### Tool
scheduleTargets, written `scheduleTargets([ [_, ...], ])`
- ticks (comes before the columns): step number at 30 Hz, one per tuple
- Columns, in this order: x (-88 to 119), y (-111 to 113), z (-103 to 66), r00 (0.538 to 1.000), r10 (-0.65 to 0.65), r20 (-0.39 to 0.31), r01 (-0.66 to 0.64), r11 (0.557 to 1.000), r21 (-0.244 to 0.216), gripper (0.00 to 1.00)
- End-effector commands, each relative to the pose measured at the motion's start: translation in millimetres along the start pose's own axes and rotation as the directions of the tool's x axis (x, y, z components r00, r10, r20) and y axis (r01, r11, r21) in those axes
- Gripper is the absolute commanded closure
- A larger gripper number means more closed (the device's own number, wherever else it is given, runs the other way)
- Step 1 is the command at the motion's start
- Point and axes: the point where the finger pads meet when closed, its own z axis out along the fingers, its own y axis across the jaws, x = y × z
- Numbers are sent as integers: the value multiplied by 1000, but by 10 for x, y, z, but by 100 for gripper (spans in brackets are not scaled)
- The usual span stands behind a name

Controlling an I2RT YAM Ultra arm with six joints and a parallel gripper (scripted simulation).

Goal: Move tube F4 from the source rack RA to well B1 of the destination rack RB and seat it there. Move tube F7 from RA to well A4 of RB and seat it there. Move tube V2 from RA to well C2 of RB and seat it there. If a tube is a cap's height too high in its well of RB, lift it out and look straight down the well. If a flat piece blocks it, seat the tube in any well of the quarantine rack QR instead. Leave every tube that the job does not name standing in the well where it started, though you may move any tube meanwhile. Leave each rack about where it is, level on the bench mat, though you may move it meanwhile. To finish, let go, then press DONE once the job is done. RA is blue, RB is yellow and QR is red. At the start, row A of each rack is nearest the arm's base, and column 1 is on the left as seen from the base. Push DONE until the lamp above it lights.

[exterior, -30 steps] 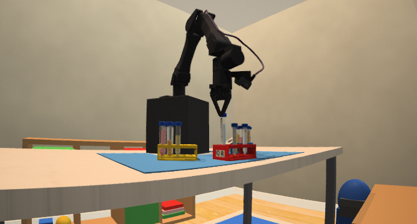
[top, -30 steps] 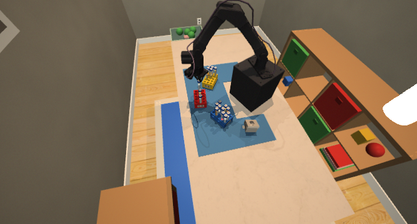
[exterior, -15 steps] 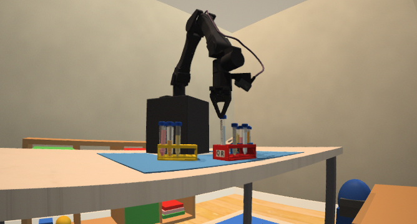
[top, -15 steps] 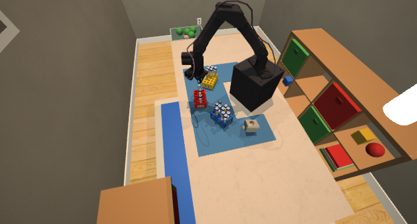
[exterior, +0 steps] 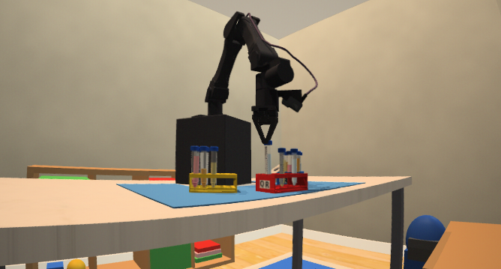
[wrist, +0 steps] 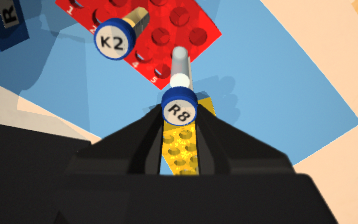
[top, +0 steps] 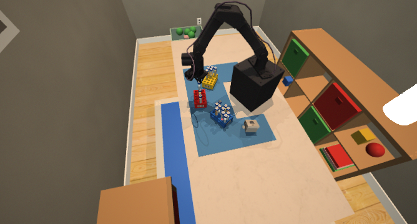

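My gripper (top: 199, 82) (exterior: 267, 140) (wrist: 179, 111) is shut on the blue cap of tube R8 (wrist: 179, 112) (exterior: 267, 157) (top: 200, 90). The tube hangs upright over the red rack QR (top: 201, 104) (exterior: 289, 185) (wrist: 191, 20), with its lower end at the rack's top near the column 5 end. I cannot tell whether it is inside a well. Tube K2 (wrist: 110, 42) stands in QR. The yellow rack RB (top: 208, 84) (exterior: 195, 182) (wrist: 181, 150) holds three tubes. The blue rack RA (top: 218, 118) (wrist: 1, 25) holds several tubes.
The racks stand on a blue bench mat (top: 231, 139) (exterior: 180, 195). The DONE button box (top: 251, 126) sits on the mat beyond RA. The arm's black base block (top: 254, 83) (exterior: 214, 144) stands beside the racks. A shelf unit (top: 343, 92) runs along the right.
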Motion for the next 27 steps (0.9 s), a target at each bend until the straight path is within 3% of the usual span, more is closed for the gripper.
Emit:
scheduleTargets([
  [1, -33, 64, 69, 1000, -16, 3, 16, 1000, -8, 100],
  [27, -37, 13, 173, 1000, -14, 9, 14, 1000, -1, 100],
])
